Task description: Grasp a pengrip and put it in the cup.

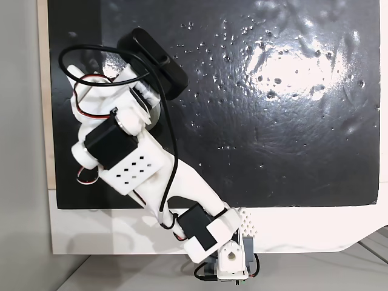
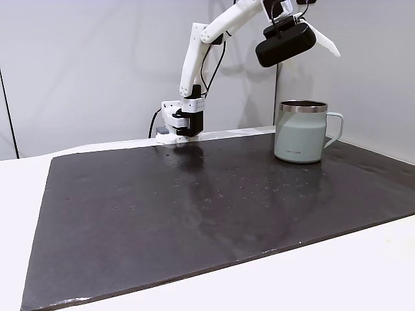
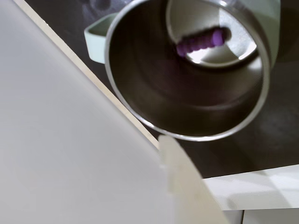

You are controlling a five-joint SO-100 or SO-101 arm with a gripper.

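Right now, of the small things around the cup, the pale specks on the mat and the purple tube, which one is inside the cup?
The purple tube: it lies on the cup's bottom; the specks sit outside on the mat.

One cup [image 2: 301, 132], directly below gripper [image 2: 311, 29]. One pengrip [image 3: 202, 40], purple, lying on cup floor, seen below gripper in wrist view. One black mat [image 2: 194, 207] beneath. One white arm [image 1: 139, 163]. One wrist camera housing [image 2: 285, 42], black, beside gripper. Many pale glossy specks [image 1: 267, 79] on mat, too many to count.
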